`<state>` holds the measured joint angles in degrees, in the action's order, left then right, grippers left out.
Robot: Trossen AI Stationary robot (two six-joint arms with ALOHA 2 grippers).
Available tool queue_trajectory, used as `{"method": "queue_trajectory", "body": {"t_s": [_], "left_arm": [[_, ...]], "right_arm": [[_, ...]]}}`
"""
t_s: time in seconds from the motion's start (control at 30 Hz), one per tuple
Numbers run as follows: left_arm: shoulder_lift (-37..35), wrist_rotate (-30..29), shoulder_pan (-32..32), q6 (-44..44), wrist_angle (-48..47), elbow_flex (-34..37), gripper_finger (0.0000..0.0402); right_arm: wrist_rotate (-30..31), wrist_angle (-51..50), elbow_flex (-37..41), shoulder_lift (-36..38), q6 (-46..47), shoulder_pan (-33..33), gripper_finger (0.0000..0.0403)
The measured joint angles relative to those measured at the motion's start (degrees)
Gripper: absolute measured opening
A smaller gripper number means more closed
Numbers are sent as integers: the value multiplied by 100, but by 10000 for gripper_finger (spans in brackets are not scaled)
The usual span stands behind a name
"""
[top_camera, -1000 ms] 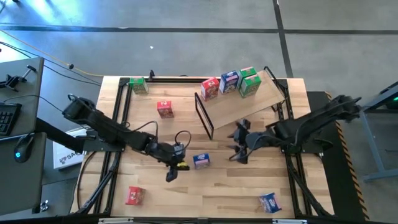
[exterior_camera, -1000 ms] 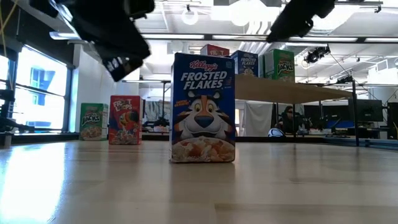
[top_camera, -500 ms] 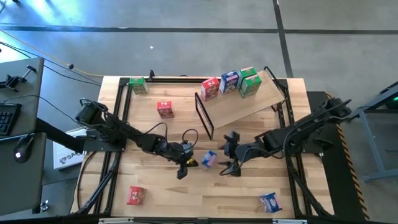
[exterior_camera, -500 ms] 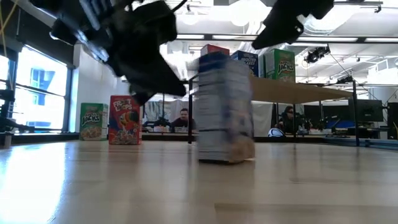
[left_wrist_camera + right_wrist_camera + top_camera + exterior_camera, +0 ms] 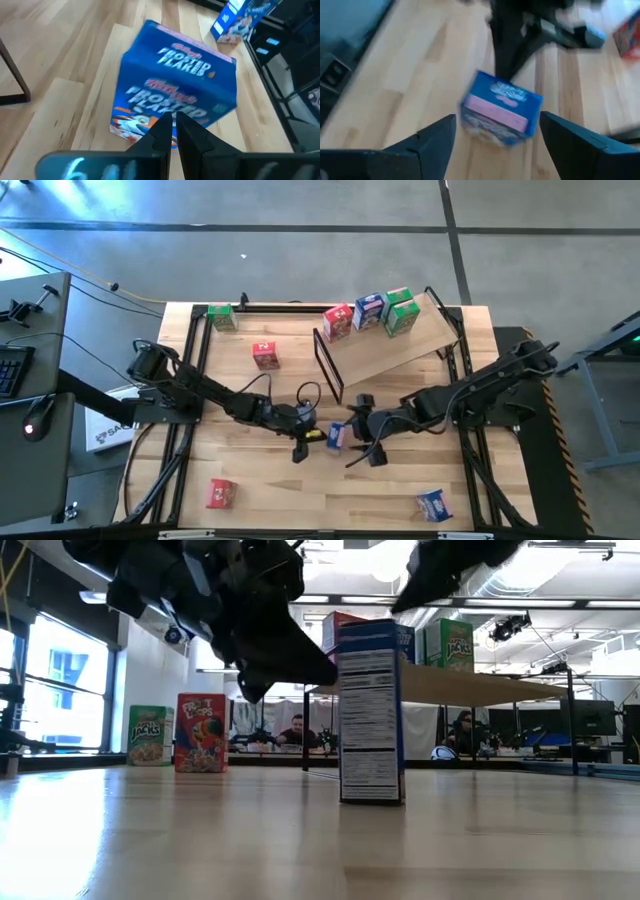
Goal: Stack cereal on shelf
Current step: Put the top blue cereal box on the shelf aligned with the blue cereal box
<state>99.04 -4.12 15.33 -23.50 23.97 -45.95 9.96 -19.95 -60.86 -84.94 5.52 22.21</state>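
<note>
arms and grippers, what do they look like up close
Both arms are dark, jointed, with thin black cables looping alongside. The left gripper has two slim black pointed fingers under a dark mount bearing pale blue marks. The right gripper has broad, dark, wedge-shaped fingers.

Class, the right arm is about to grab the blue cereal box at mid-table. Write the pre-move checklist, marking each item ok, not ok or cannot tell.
1. Right gripper open: ok.
2. Blue Frosted Flakes box upright on the table: ok.
3. Box lined up between the right fingers: ok.
4. Left gripper shut and clear of the box: not ok, its tips are right at the box.
5. Free room on the shelf beside the three stacked boxes: ok.
</note>
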Motion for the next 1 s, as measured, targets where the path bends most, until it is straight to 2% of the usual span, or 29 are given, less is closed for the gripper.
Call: {"method": "queue_trajectory", "body": {"t_s": [0.13, 0.27, 0.53, 0.63, 0.7, 0.8, 1.0], "left_arm": [[4, -99, -85, 221, 125, -15, 17], [98, -114, -208, 429, 411, 15, 17], [490, 83, -340, 689, 1369, -9, 16], [557, 178, -337, 843, 1366, -81, 16], [520, 321, -339, 1013, 1219, -111, 16], [28, 355, -335, 1125, 541, -92, 16], [-1136, -240, 79, 817, -1911, -70, 16]], "right_arm": [[28, -265, -57, 177, 53, 34, 274], [44, -471, -46, 222, 164, 23, 249], [23, -768, -44, 211, 395, -40, 162], [-54, -813, -44, 209, 369, -47, 130], [100, -810, -44, 207, 350, -43, 121], [275, -837, -44, 207, 348, -43, 129], [98, -681, -39, 207, 69, -47, 203]]}}
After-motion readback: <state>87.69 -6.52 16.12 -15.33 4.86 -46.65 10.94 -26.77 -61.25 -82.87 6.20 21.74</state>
